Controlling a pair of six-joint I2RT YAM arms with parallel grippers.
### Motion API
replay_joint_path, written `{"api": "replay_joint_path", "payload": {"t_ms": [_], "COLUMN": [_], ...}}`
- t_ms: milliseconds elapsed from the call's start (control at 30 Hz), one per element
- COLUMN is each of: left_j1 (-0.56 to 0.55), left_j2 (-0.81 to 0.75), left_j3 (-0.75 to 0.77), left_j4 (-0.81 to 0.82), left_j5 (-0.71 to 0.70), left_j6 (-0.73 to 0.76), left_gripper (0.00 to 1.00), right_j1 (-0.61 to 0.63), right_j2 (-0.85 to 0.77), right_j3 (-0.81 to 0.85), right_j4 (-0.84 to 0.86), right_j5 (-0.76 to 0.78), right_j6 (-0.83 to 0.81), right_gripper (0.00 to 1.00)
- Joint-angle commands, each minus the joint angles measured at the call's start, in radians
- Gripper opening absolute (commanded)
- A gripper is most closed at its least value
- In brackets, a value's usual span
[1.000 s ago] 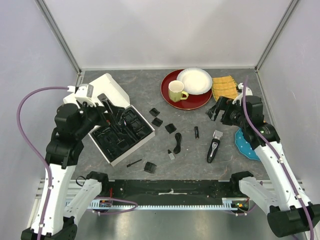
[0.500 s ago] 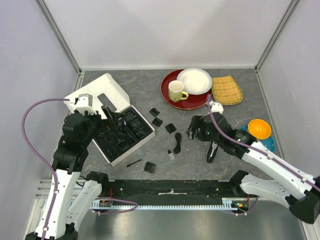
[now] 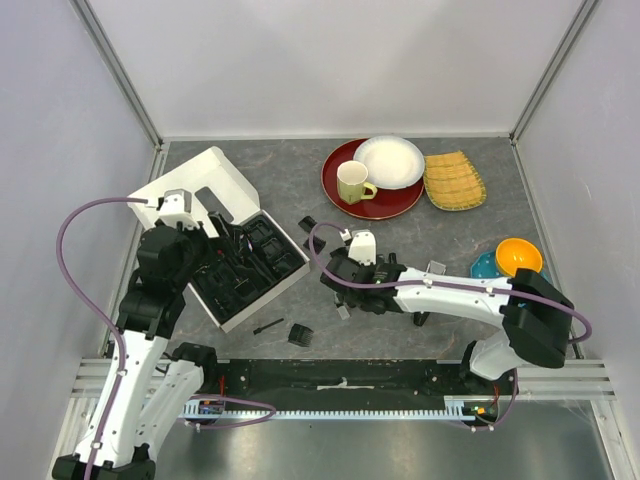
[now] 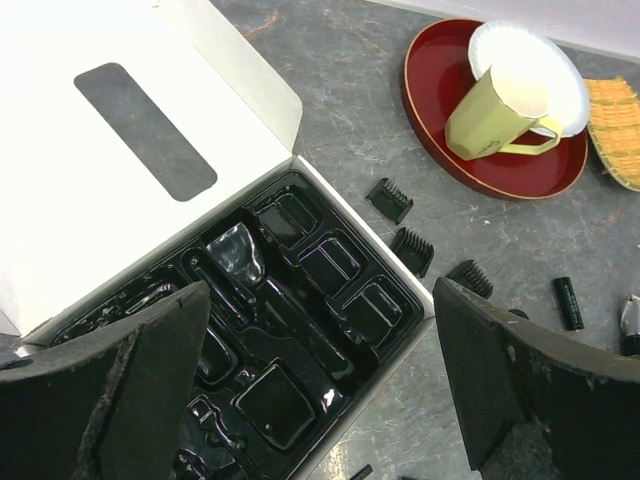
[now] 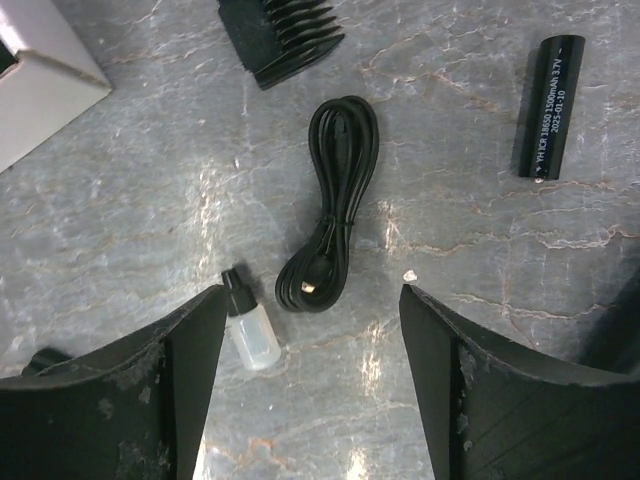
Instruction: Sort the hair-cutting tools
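My right gripper (image 5: pixel 310 296) hangs open just above the table, with the coiled black cord (image 5: pixel 330 210) and a small clear bottle (image 5: pixel 248 325) between its fingers; it touches neither. Beyond lie the short black cylinder (image 5: pixel 548 105) and a comb guard (image 5: pixel 285 35). From above, the right gripper (image 3: pixel 342 277) reaches left across the table and its arm covers most of the clipper (image 3: pixel 432 268). The left gripper (image 4: pixel 322 290) is open and empty over the black tray (image 4: pixel 300 330). More comb guards (image 4: pixel 412 250) (image 3: pixel 298 333) and a thin comb (image 3: pixel 267 325) lie loose.
The white box lid (image 3: pixel 215 175) stands open at the left. A yellow mug (image 3: pixel 352 183) and a white plate (image 3: pixel 388 160) sit on a red plate (image 3: pixel 335 175) at the back. A bamboo mat (image 3: pixel 452 178) and an orange bowl (image 3: pixel 518 257) are at the right.
The right arm has swung from the right side leftward across the table and lowered over the cord, its jaws narrowing a little. The left gripper stays over the tray, still open.
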Motion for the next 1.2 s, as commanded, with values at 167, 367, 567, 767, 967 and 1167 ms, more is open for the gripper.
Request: {"api": "replay_joint_path", "payload": {"t_ms": [167, 367, 567, 767, 967, 1167], "left_j1": [0.003, 0.003, 0.004, 0.004, 0.004, 0.004], "left_j2": [-0.03, -0.016, -0.013, -0.018, -0.07, -0.073], "left_j3": [-0.027, -0.017, -0.016, -0.013, -0.028, -0.033], "left_j4": [0.051, 0.042, 0.042, 0.039, 0.056, 0.032], "left_j5": [-0.079, -0.076, -0.095, -0.114, -0.147, -0.235], "left_j6": [0.002, -0.006, -0.009, -0.015, -0.024, -0.047], "left_gripper": [0.98, 0.98, 0.98, 0.97, 0.97, 0.97], "right_j1": [-0.086, -0.166, -0.201, -0.215, -0.216, -0.216], "right_j2": [0.076, 0.121, 0.178, 0.218, 0.209, 0.135], "right_j3": [0.023, -0.024, -0.021, -0.027, -0.023, 0.049], "right_j4": [0.095, 0.224, 0.244, 0.244, 0.236, 0.235], "right_j5": [-0.005, -0.097, -0.151, -0.179, -0.11, -0.088], "right_j6": [0.008, -0.087, -0.113, -0.106, -0.116, -0.178], "right_gripper": [0.65, 0.59, 0.59, 0.57, 0.18, 0.08]}}
